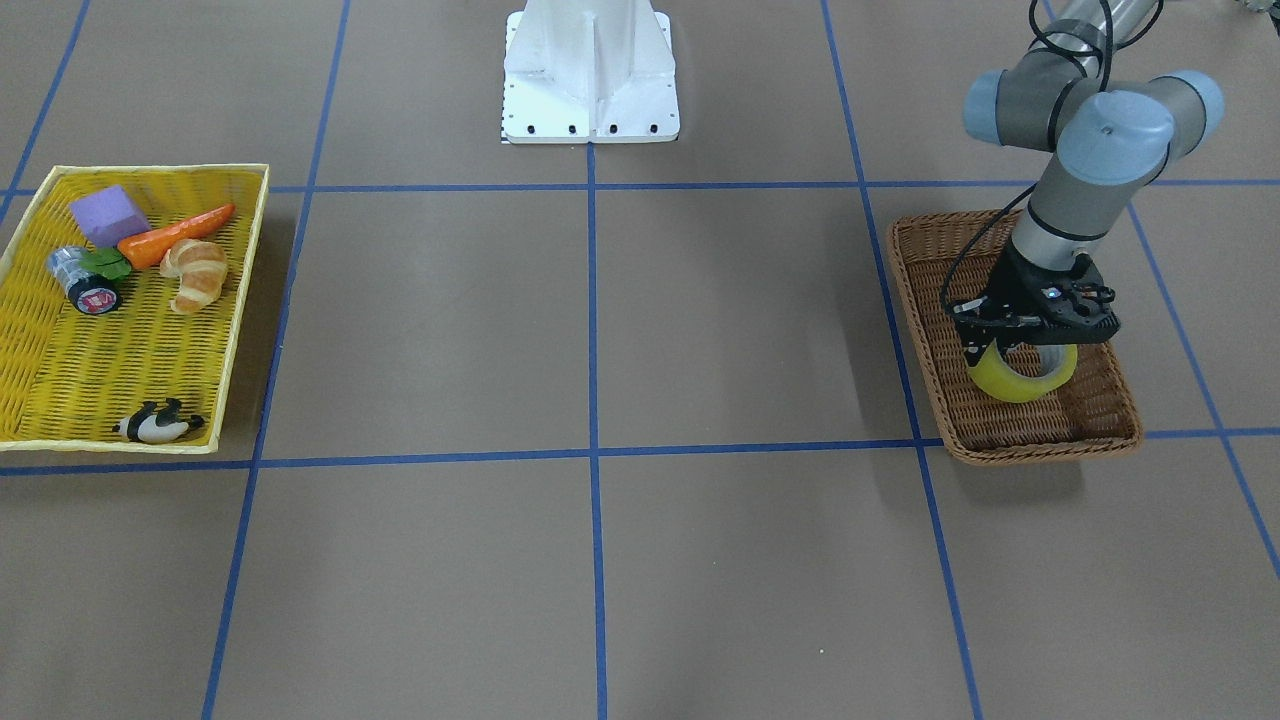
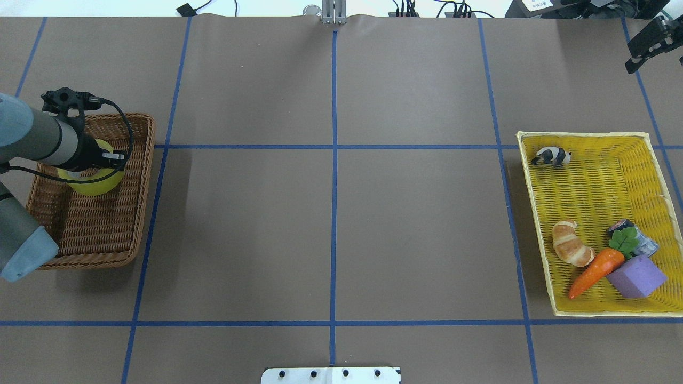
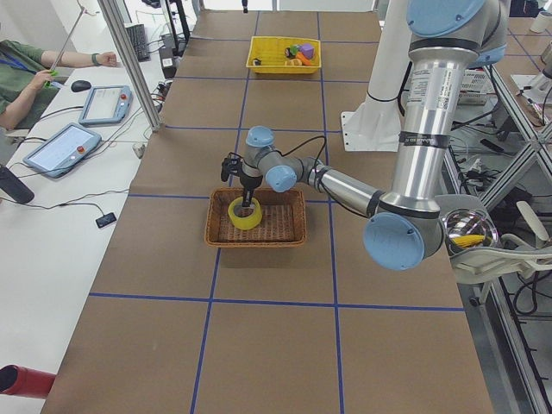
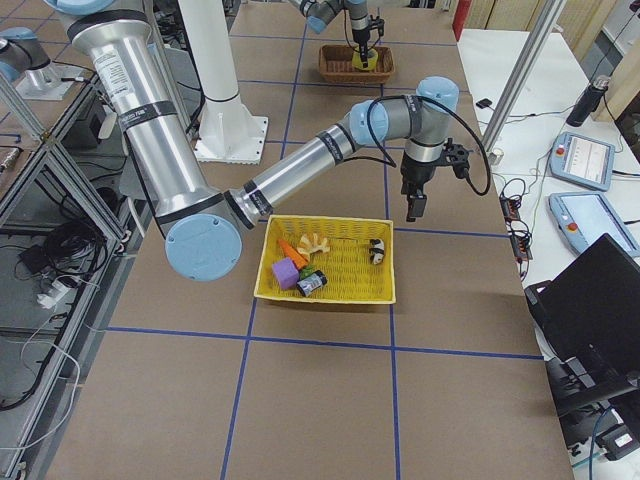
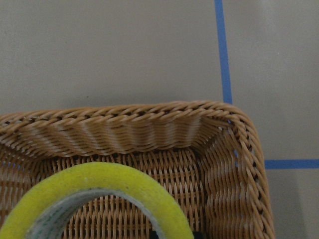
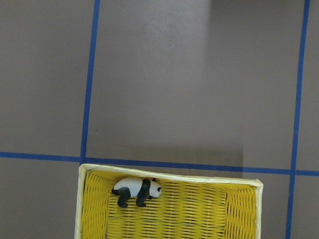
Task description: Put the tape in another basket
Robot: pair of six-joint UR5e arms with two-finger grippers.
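In the brown wicker basket (image 1: 1040, 448) at the robot's left end of the counter (image 1: 700, 330), the left tool (image 1: 988, 352) is letting go of the wall of the yellow-green tape roll (image 1: 1025, 380), which is tilted inside the basket. The right tool (image 2: 630, 60) hangs beyond the yellow tray (image 2: 597, 181), prongs apart and empty. The red label on the silver can (image 1: 82, 278) is too small to read.

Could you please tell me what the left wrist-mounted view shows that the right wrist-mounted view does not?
Only the left wrist view shows the tape and a corner of the brown basket behind it. Only the right wrist view shows the yellow tray with the toy panda inside. Both show the brown table with blue grid lines.
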